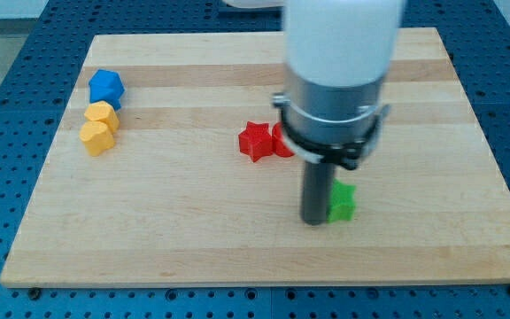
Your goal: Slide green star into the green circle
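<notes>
The green star (343, 202) lies on the wooden board (193, 230), right of centre and towards the view's bottom. My tip (315, 221) rests on the board touching the star's left side. The rod and the arm's body above it hide part of the board behind them. No green circle shows in this view.
A red star (255, 141) lies left of the rod, with a second red block (282, 142) partly hidden behind the arm. At the view's left a blue block (106, 88) sits above two yellow blocks (101, 116) (96, 137).
</notes>
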{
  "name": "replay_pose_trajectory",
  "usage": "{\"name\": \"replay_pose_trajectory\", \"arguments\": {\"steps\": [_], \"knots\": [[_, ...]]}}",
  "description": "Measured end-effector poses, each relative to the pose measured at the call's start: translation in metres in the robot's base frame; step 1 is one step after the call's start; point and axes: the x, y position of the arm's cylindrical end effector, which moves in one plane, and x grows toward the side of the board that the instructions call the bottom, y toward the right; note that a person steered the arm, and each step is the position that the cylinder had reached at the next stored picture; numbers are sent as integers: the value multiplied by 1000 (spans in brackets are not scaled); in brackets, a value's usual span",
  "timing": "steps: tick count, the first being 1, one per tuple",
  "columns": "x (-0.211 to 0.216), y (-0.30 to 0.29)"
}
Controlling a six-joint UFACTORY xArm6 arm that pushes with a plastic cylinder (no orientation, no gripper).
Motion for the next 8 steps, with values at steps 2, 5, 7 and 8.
{"name": "replay_pose_trajectory", "arguments": {"steps": [2, 5, 7, 8], "knots": [[-20, 40], [-21, 101], [-26, 106], [-36, 69]]}}
